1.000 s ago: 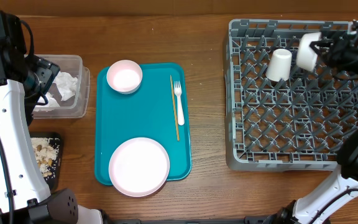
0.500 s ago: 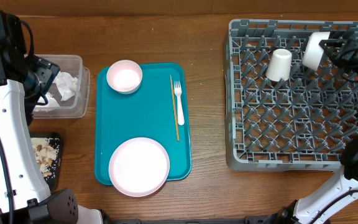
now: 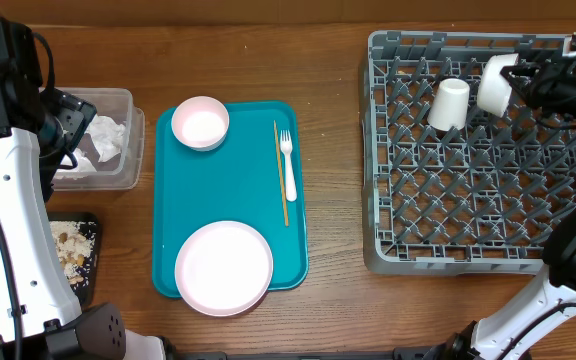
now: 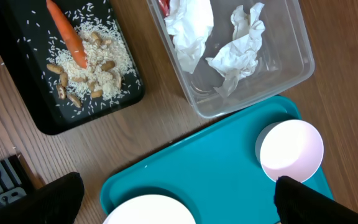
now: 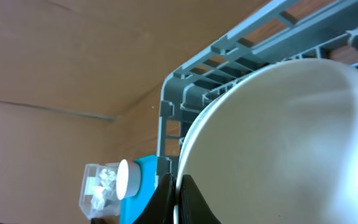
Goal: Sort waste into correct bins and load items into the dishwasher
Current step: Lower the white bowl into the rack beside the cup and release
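Note:
My right gripper is shut on the rim of a small white bowl and holds it tilted over the back right of the grey dish rack. In the right wrist view its fingers pinch the bowl's edge. A white cup lies in the rack. My left gripper is open and empty, above the clear tub holding napkins and a red wrapper. The black tray holds a carrot, rice and nuts.
The teal tray holds a second small bowl, a pink plate, a white fork and a wooden stick. The right wrist view also shows that second bowl.
My right gripper shifted the bowl slightly right half a second ago, then back left to about where it was. The left arm has not moved.

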You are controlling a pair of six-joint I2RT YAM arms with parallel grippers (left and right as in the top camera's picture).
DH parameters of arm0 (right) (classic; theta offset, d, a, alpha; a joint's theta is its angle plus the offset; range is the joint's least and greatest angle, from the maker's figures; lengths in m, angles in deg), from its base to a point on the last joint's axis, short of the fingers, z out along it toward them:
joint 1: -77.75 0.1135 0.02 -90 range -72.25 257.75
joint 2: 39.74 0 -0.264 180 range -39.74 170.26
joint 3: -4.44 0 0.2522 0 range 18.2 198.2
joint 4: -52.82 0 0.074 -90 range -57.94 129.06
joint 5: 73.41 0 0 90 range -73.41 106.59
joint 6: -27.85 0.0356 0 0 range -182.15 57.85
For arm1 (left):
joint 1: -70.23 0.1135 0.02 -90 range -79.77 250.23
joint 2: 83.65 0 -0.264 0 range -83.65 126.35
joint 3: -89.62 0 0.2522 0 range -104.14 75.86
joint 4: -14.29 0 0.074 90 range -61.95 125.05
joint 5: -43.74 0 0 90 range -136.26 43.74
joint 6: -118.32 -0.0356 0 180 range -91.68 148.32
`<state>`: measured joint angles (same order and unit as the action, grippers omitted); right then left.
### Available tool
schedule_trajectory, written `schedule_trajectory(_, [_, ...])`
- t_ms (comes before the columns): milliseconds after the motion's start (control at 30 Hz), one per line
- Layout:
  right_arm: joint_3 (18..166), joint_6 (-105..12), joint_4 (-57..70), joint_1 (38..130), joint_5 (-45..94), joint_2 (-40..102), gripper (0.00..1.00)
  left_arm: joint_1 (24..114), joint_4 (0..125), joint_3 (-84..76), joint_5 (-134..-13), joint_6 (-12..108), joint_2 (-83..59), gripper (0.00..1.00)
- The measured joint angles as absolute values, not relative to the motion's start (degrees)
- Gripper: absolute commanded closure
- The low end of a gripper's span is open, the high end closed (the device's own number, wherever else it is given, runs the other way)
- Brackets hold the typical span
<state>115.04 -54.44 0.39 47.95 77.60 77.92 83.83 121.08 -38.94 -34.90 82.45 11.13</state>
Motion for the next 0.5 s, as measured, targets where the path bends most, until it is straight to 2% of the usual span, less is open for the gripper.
schedule_trajectory(233, [115.1, -54.0, 0.6, 47.9, 77.3, 77.9, 0.96, 83.8, 121.1, -38.9, -34.9, 82.4, 11.1, 0.00])
schedule_trajectory(500, [115.0, -47.4, 5.9, 47.8, 82.7, 78.2, 0.96, 83.8, 121.1, -38.9, -34.9, 82.4, 11.1, 0.00])
